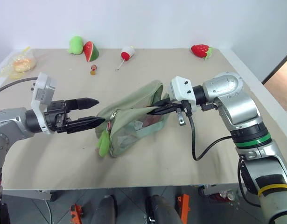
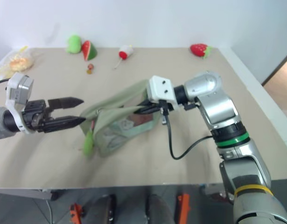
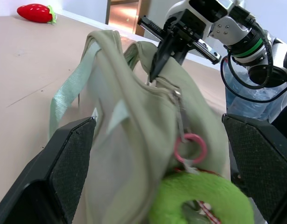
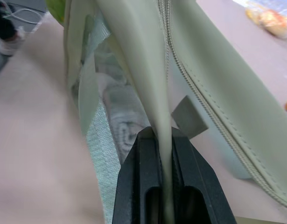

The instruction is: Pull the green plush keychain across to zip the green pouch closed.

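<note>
The green pouch (image 1: 134, 116) lies on its side mid-table, its zipper (image 4: 199, 98) running along the top. The green plush keychain (image 1: 104, 142) hangs from a pink ring (image 3: 190, 148) at the pouch's left end, close up in the left wrist view as the fuzzy green plush keychain (image 3: 201, 205). My left gripper (image 1: 101, 111) is open, its fingers level on either side of that end and touching nothing. My right gripper (image 1: 151, 111) is shut on a fold of the pouch's fabric at the right end; in the right wrist view the fabric runs between the fingers (image 4: 141, 154).
At the table's back stand a round green plush (image 1: 75, 45), a watermelon slice (image 1: 91, 51), a red-and-white toy (image 1: 127, 53) and a strawberry (image 1: 201, 50). A small trinket (image 1: 93, 70) lies nearer. A plastic bag (image 1: 19, 64) sits at the far left.
</note>
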